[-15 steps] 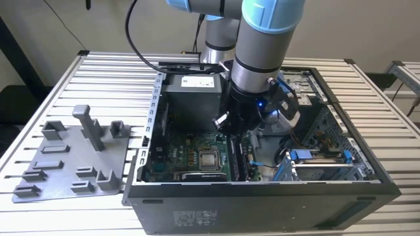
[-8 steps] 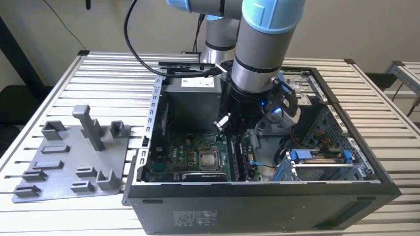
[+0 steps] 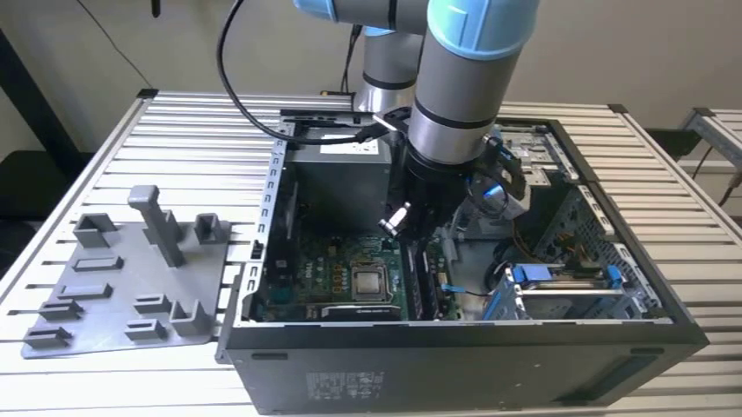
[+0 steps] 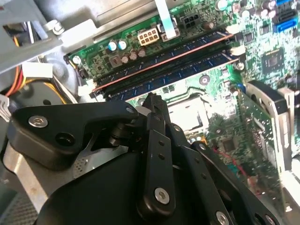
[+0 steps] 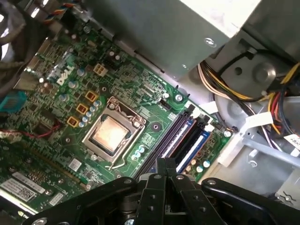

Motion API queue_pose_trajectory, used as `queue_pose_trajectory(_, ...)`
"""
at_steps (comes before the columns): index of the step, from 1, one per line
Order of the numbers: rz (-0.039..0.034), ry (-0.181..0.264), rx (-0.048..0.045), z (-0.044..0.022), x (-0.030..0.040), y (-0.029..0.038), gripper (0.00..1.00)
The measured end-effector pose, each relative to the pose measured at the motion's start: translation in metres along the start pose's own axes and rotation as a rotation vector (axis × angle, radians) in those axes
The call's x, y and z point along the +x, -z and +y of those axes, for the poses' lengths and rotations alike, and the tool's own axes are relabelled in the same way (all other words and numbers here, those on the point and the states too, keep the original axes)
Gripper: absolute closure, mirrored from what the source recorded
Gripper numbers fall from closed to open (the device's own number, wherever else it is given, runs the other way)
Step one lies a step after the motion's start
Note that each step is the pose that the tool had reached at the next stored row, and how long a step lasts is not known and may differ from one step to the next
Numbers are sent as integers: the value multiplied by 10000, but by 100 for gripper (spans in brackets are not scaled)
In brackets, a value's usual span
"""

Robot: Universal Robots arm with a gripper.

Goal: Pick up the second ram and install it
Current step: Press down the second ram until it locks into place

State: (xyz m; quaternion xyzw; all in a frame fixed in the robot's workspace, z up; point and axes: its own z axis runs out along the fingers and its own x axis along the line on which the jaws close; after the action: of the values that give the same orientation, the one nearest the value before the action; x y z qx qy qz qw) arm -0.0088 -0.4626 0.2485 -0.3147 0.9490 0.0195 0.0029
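Note:
My gripper [image 3: 400,224] hangs inside the open computer case [image 3: 464,347], low over the green motherboard [image 3: 336,278]. Both wrist views show its black fingers pressed together: the gripper [image 4: 152,98] is shut, and I see nothing between the tips of the gripper [image 5: 166,161]. Just beyond the tips run the long ram slots [image 5: 185,138], black and blue. A dark stick with a reddish top edge [image 4: 159,63] stands seated in one of those slots. Whether that stick is the second ram I cannot tell.
The processor in its socket [image 5: 110,136] lies beside the slots. The grey power supply [image 3: 342,174] and its cable bundle [image 5: 225,89] crowd the gripper's far side. Blue drive clips [image 3: 557,274] sit at the exterior view's right. A grey holder tray [image 3: 128,278] lies on the slatted table at the left.

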Motion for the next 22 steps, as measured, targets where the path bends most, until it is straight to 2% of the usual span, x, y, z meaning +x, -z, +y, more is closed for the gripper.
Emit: queue_pose_trajectory(22, 83, 3949, -30, 0, 0, -1, 89)
